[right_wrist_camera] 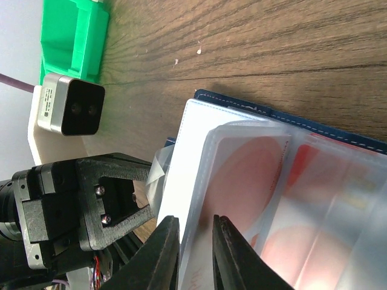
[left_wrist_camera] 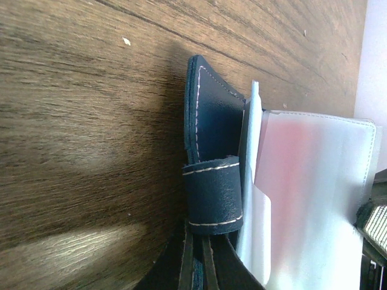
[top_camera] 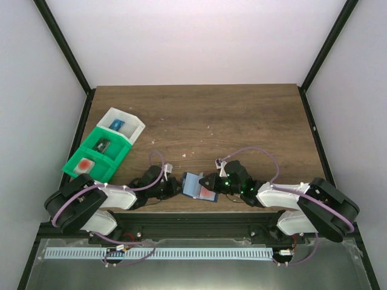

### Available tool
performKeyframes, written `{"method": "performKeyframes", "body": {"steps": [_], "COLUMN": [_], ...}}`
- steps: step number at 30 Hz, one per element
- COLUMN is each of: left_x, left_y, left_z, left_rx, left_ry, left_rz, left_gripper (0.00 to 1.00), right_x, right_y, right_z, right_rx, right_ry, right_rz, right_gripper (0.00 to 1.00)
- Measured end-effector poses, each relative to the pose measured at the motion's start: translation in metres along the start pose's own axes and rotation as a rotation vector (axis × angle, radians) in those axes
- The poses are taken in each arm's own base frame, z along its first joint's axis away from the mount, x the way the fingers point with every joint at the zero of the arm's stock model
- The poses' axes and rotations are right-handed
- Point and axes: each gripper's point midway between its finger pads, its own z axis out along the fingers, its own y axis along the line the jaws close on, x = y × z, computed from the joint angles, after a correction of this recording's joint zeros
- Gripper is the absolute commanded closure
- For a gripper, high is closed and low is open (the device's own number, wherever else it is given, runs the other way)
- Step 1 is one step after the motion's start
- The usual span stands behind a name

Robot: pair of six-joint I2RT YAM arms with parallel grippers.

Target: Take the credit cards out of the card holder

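White walls and a black frame close in a wooden tabletop [top_camera: 242, 115]. From above, we see a green bin [top_camera: 97, 151] and a white bin [top_camera: 124, 125] touching at the far left. One card [top_camera: 84, 164] lies in the green bin's nearest compartment. The holder [top_camera: 192, 183] is open at the near edge, between the tips of the two arms, with a red blotch showing on its right half.

At the left wrist, the holder's [left_wrist_camera: 211, 127] navy cover and stitched strap [left_wrist_camera: 214, 193] face us over the tabletop [left_wrist_camera: 78, 121]. Behind them is a pale sleeve [left_wrist_camera: 314, 199] with a pink blur inside. The left jaws are closed on the cover's lower edge.

At the right wrist, frosted sleeves fan out from the holder [right_wrist_camera: 290, 115], and red-blotched cards [right_wrist_camera: 242, 175] show through them. The right jaws stand nearly together, their fingers [right_wrist_camera: 158, 257] still apart, with the edge of a sleeve loose between them. Beyond, we make out the left arm's camera [right_wrist_camera: 69, 112] and the green bin [right_wrist_camera: 72, 36].
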Motion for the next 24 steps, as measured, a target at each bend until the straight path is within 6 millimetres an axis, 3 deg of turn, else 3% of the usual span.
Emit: {"method": "performKeyframes", "body": {"steps": [5, 12, 20, 24], "left_x": [0.0, 0.0, 0.0, 0.0], "left_y": [0.0, 0.0, 0.0, 0.0], "left_z": [0.0, 0.0, 0.0, 0.0], "left_rx": [0.0, 0.0, 0.0, 0.0], "left_ry": [0.0, 0.001, 0.001, 0.001], "left_rz": [0.0, 0.0, 0.0, 0.0], "left_gripper": [1.0, 1.0, 1.0, 1.0], "right_x": [0.0, 0.002, 0.002, 0.002], "right_y": [-0.001, -0.023, -0.024, -0.02], "right_z": [0.0, -0.004, -0.004, -0.004], "right_rx": [0.002, 0.107, 0.112, 0.096], "right_ry": [0.0, -0.009, -0.01, -0.006], "right_rz": [0.001, 0.031, 0.04, 0.038], "right_gripper": [0.84, 0.74, 0.68, 0.57]}}
